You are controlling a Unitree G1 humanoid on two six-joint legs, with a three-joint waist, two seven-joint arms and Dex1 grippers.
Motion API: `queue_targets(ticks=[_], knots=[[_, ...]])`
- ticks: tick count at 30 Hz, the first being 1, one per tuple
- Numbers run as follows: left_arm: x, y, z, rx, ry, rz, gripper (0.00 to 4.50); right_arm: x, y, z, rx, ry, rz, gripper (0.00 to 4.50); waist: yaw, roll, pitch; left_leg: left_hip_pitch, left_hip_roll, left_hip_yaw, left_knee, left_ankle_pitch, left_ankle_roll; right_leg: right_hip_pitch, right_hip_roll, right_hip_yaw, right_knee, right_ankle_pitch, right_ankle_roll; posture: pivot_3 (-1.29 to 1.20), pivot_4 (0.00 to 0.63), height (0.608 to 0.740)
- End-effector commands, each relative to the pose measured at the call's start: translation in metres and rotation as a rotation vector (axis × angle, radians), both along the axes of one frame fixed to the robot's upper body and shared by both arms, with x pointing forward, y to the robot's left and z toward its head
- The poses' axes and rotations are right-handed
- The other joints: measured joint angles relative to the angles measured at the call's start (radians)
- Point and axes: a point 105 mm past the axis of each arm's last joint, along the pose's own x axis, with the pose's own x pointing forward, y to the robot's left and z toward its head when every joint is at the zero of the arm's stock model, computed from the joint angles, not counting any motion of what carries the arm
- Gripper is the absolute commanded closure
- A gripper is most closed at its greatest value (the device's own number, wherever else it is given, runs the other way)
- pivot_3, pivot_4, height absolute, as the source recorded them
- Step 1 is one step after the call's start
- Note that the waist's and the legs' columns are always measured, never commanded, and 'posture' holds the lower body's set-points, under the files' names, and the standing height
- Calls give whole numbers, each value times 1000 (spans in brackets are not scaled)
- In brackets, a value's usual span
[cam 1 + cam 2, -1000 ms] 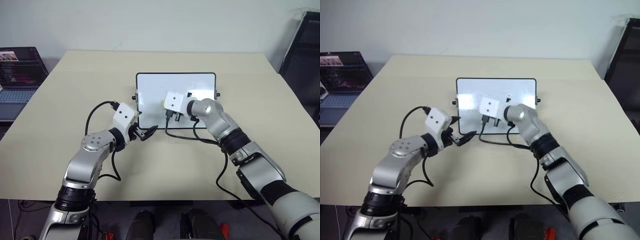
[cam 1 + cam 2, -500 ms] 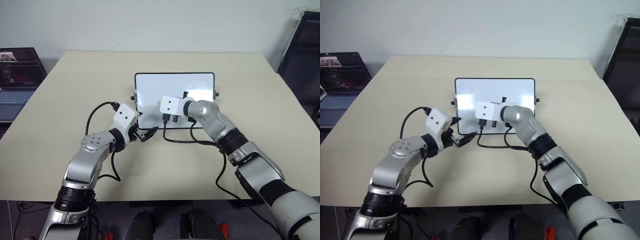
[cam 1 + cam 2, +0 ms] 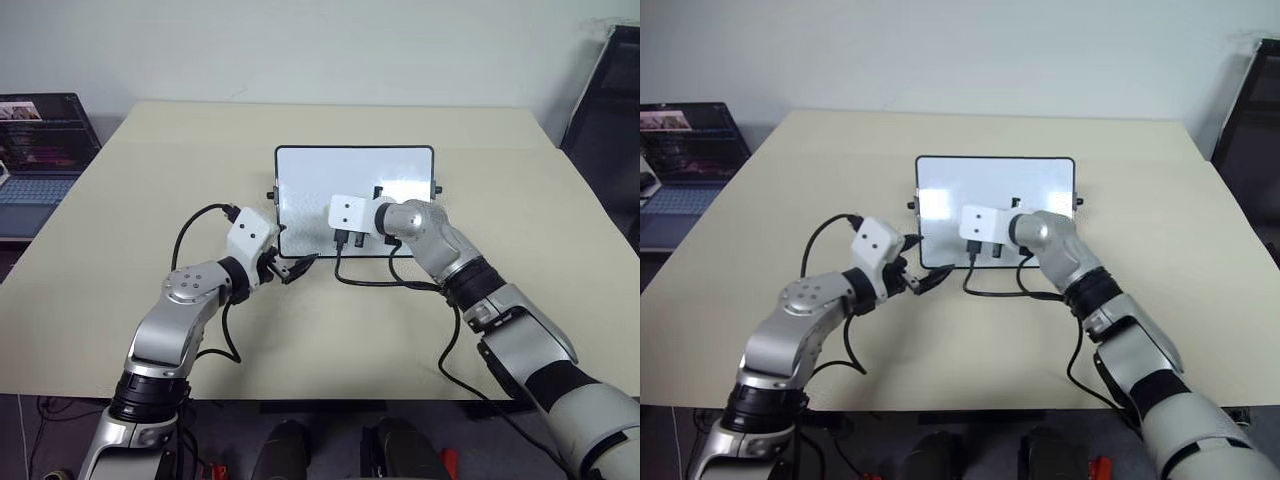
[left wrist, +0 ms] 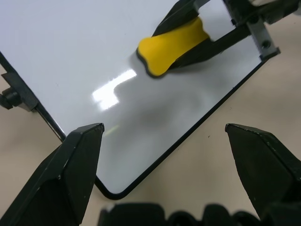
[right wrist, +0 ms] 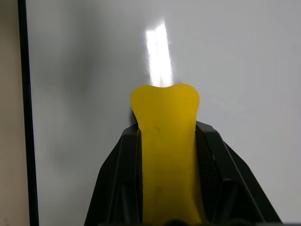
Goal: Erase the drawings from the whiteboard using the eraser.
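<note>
Two grippers work over a beige table (image 3: pixel 120 200), near the middle of which the whiteboard (image 3: pixel 300 180) lies flat, its long edges parallel to the table's far edge. The right gripper (image 5: pixel 167 136) is clamped on the eraser (image 5: pixel 165 141), one black finger along each long side of the yellow block, whose rounded end projects beyond the fingertips. In the left wrist view the eraser (image 4: pixel 171 44) rests dark side down against the white surface, in the part of the whiteboard closest to the table's near edge and roughly midway along it. The left gripper (image 3: pixel 300 266) hovers over the table just off the whiteboard's near left corner, its two fingers spread wide with nothing between them; its wrist view looks across that rounded corner and the black frame. One small dark part of the right gripper shows against the whiteboard just beyond the right wrist, and the surface around the eraser reads plain white with glare patches. A laptop (image 3: pixel 40 140) with a lit screen stands beyond the table's left edge.
</note>
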Motion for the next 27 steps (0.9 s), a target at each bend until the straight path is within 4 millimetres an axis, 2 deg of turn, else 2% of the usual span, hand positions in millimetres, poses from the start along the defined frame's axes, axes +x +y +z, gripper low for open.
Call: queue_targets(ticks=[1,8,10,14,18,20,21,24,27], knots=[[1,-3,9,3,-47,-17,0,2,-14,1,15,11,-39,3381,0,0,0,1,0,0,0,0,0,0,0,0,0,0,0,0,150,740],[0,-5,8,0,-48,-27,0,-3,18,11,81,-20,19,3382,-14,0,0,4,0,1,-1,0,0,3,0,0,0,0,0,0,150,740],[0,-5,8,2,-48,-25,0,1,28,19,114,-48,18,3382,-17,0,0,4,1,1,-1,0,0,2,0,0,0,0,0,0,150,740],[-1,-3,8,4,-48,-21,0,9,32,31,156,-80,-5,3382,-15,0,0,3,1,1,-1,0,0,2,1,1,0,0,0,0,150,740],[-2,-4,9,3,-49,-19,0,18,26,40,177,-106,-45,3383,-10,0,0,3,0,1,-2,0,0,1,0,1,-1,0,0,0,150,740],[-3,-4,9,1,-49,-19,0,20,22,39,176,-95,-56,3383,-10,0,0,2,0,1,-2,0,0,1,0,1,-1,0,0,0,150,740],[-3,-5,9,1,-49,-20,0,18,19,31,159,-64,-54,3383,-11,0,0,2,0,1,-2,0,0,1,0,1,-1,0,0,0,150,740],[-4,-6,10,0,-48,-20,0,9,12,9,103,30,-22,3383,-10,0,0,3,0,1,-2,0,0,2,0,1,-1,0,0,0,150,740],[-3,-6,11,-2,-48,-21,0,-3,11,1,97,75,11,3383,-10,0,0,3,0,0,-2,0,0,3,0,1,-1,0,0,0,150,740]])
